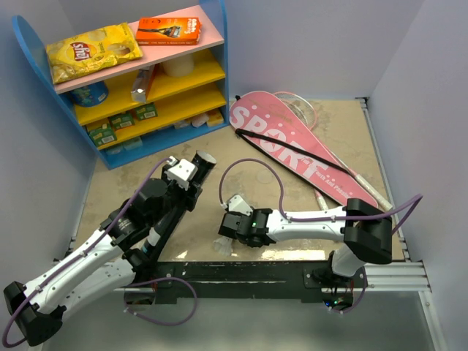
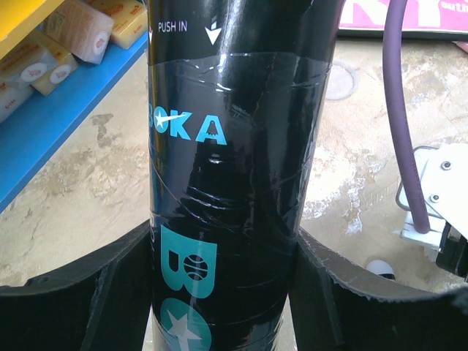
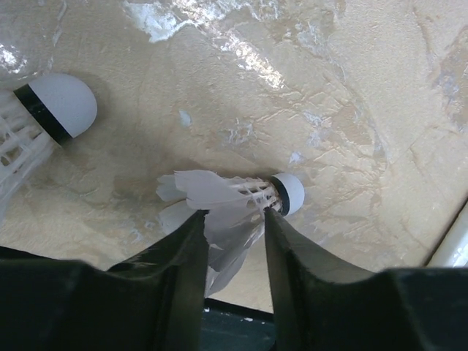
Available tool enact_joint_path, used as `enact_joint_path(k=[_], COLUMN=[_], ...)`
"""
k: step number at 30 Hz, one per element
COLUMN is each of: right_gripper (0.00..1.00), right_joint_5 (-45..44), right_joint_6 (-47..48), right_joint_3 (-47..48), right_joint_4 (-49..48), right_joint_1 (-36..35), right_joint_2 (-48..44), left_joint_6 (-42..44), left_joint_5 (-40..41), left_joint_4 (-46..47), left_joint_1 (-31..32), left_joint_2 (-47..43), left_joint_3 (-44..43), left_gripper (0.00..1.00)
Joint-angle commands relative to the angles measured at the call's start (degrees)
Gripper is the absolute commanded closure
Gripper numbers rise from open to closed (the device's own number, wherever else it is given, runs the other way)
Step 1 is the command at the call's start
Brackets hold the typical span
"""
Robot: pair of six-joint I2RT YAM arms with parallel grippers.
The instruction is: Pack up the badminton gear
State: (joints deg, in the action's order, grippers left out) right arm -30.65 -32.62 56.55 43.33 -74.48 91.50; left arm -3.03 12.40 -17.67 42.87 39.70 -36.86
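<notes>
In right gripper [image 3: 235, 216], not yet pinched: one shuttlecock [image 3: 212, 191], cork pointing right; second shuttlecock [image 3: 62, 102] nearby. In left gripper [image 2: 223, 230], squeezed: one black tube [image 2: 234, 146], pointing straight ahead.

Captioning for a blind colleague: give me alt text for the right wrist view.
Two black gripper fingers straddle the feathers of a white shuttlecock lying on a beige table. A second shuttlecock lies at the upper left.

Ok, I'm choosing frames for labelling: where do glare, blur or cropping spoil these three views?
Top external view: evenly lit, sharp, soft shadows only. Left wrist view: glare streaks across the taped black tube. Right wrist view: the table glares near the top edge; the shuttlecock at the left edge is cut off by the frame.
</notes>
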Motion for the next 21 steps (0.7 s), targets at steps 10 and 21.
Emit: enact_joint_path(k=[10,21], right_gripper=[1.0,1.0], right_joint_5=[-10.47,-16.27], right_joint_6=[-6.83,-10.0], right_joint_3=[6.46,11.47], right_joint_4=[8.6,15.2], right_joint_1=[-1.99,-1.9], right_joint_2=[1.31,-8.26], left_joint_6=[-2.33,-0.67], left_joint_5=[0.08,-4.75], left_joint_4=[-0.26,0.44], left_joint_1=[-0.16,-0.16], left_joint_2=[0.29,-0.42], left_joint_3=[-2.16,-1.9], left_gripper=[1.0,1.0])
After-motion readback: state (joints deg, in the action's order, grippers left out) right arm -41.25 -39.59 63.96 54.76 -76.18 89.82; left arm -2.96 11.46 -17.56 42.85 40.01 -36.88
